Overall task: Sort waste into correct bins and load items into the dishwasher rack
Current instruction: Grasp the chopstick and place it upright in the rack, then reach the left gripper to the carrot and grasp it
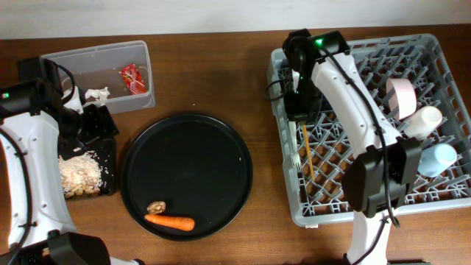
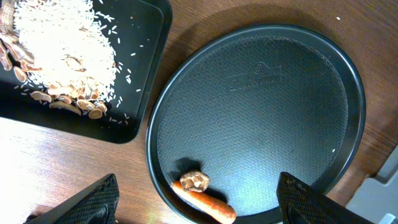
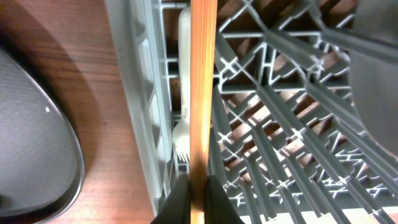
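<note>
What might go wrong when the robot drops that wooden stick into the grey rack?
The chopstick, pinched by the right gripper, is thin, and the dishwasher rack floor has open gaps, so it may slip through. It hangs close to the rack's side wall beside the fork, so it might tip out onto the table.

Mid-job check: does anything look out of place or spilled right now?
Only leftovers: the orange carrot and small brown lump lie near the rim of the round black serving tray, not in a bin. Pale rice grains are scattered but inside the shallow black rectangular tray. Nothing else stands out.
</note>
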Controlling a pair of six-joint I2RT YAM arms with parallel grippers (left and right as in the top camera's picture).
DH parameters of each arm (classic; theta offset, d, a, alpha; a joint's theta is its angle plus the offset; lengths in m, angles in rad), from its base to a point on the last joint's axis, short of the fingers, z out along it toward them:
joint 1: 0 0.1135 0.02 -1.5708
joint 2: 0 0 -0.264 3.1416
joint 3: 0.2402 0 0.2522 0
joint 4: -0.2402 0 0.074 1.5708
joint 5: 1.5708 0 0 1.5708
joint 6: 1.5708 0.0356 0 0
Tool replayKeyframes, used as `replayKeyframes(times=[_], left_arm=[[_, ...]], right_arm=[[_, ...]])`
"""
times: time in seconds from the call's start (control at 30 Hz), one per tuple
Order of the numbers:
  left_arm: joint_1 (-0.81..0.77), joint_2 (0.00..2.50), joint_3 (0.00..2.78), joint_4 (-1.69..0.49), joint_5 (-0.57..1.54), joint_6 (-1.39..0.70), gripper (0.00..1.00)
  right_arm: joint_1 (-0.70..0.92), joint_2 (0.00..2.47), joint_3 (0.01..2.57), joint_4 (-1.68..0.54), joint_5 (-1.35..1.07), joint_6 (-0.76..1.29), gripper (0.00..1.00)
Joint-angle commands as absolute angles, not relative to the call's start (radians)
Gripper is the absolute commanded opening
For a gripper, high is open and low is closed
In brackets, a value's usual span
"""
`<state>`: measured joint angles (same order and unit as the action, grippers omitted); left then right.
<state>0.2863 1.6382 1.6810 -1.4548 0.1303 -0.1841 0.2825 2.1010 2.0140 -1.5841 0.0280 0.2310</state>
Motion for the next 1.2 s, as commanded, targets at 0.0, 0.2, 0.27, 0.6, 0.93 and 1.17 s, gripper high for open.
replayKeyframes(times=[0.0, 0.2, 0.27, 0.6, 0.93, 1.17], left_arm=[[0.282, 1.633, 1.682, -1.456, 0.133, -0.182, 0.80], [0.282, 1.633, 1.682, -1.456, 0.134, -0.182, 0.81], [0.282, 1.633, 1.682, -1.456, 0.134, -0.182, 0.81], [0.282, 1.633, 1.682, -1.456, 0.134, -0.182, 0.81], [0.217, 1.633, 1.659, -1.464, 0.141, -0.203, 0.81], [-0.009, 1.632, 1.506, -1.467, 0.141, -0.413, 0.81]], right_arm=[[0.286, 2.088, 1.941, -1.536, 0.064, 0.213, 0.04], [0.285, 2.088, 1.896, -1.480, 0.064, 0.198, 0.18], [0.286, 2.088, 1.896, -1.477, 0.065, 0.191, 0.22], [0.263, 1.975, 1.897, -1.475, 0.067, 0.218, 0.27], [-0.160, 1.644, 1.896, -1.642, -0.140, 0.063, 0.79], [-0.304, 1.603, 1.748, -1.695, -0.139, 0.059, 0.79]])
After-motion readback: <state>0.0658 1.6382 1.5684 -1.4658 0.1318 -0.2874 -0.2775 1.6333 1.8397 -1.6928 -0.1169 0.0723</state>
